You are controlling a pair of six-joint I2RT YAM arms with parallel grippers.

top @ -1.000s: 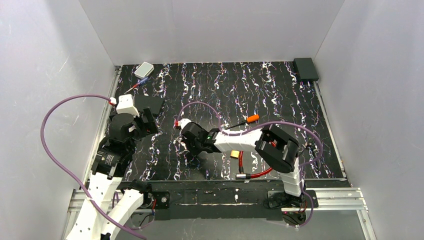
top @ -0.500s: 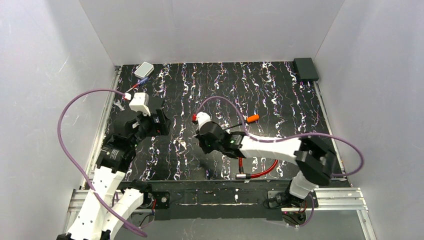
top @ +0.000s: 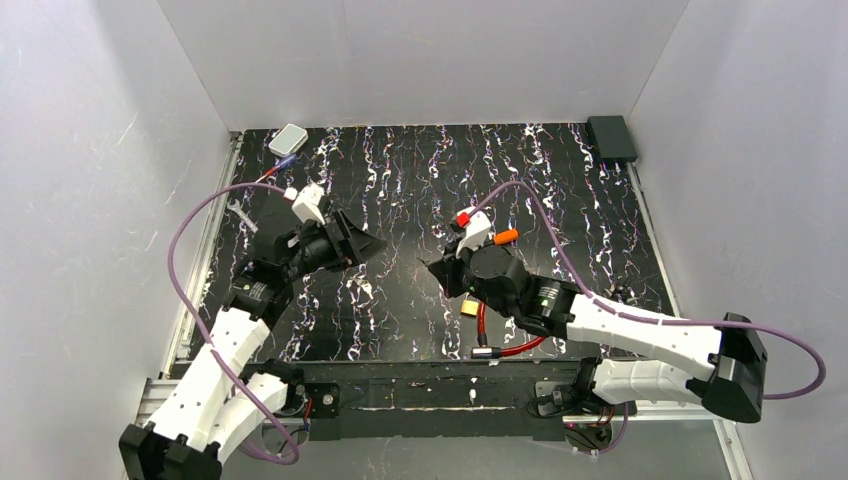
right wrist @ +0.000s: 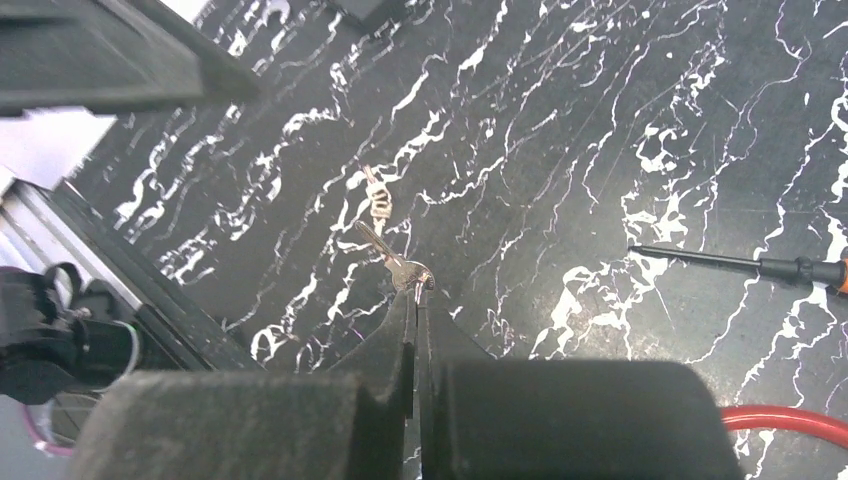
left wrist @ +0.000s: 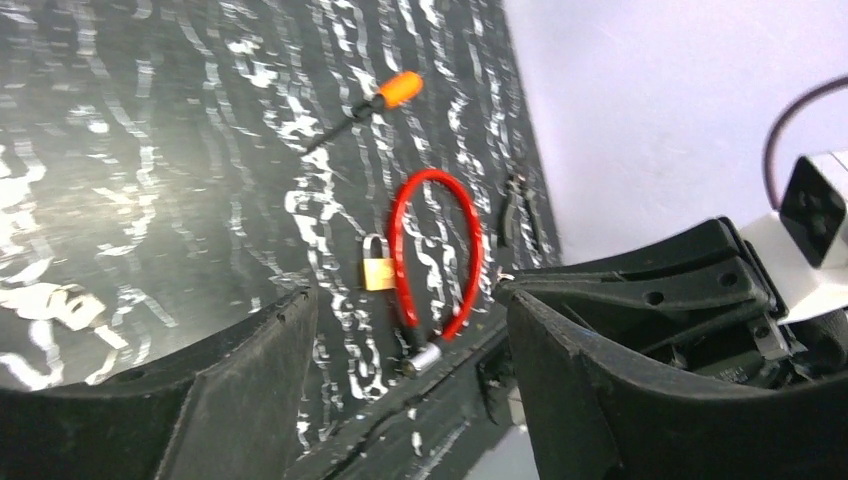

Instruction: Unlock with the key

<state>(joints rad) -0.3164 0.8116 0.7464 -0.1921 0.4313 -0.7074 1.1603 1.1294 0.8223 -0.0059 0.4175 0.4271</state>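
The right gripper (right wrist: 417, 290) is pinched tight on the key (right wrist: 385, 255), which juts forward from its fingertips. The left gripper (left wrist: 403, 295) stands wide apart, holding nothing. The padlock (left wrist: 376, 268) lies ahead between its fingers.

Bench (top: 400, 180): black, white-veined marble pattern.
Near middle: brass padlock (top: 469, 308) just beside red cable loop (left wrist: 396, 235); orange-handled screwdriver (top: 497, 238) farther back.
Far corners: grey box (top: 288, 138) left, black box (top: 611, 137) right.
Left edge: silver wrench (top: 240, 210).
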